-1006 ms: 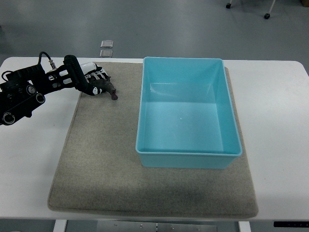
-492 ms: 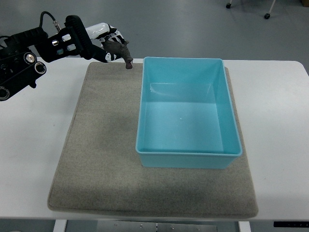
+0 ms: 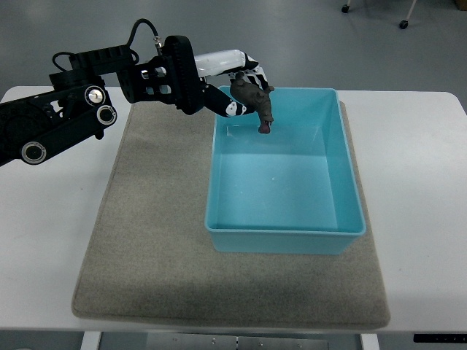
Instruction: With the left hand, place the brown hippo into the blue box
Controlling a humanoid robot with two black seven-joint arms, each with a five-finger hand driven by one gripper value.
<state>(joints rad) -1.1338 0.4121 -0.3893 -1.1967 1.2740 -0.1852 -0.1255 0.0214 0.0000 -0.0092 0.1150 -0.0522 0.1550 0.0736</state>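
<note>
Top view: brown hippo nose-down

Black cabled arm, white-black fingers

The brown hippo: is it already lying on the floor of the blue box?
No: the brown hippo is held in the left hand, above the far edge of the blue box.

Hidden and cut off

My left hand covers a little of the brown hippo; my arm runs off at nine o'clock, and the mat hides under the blue box.
</note>
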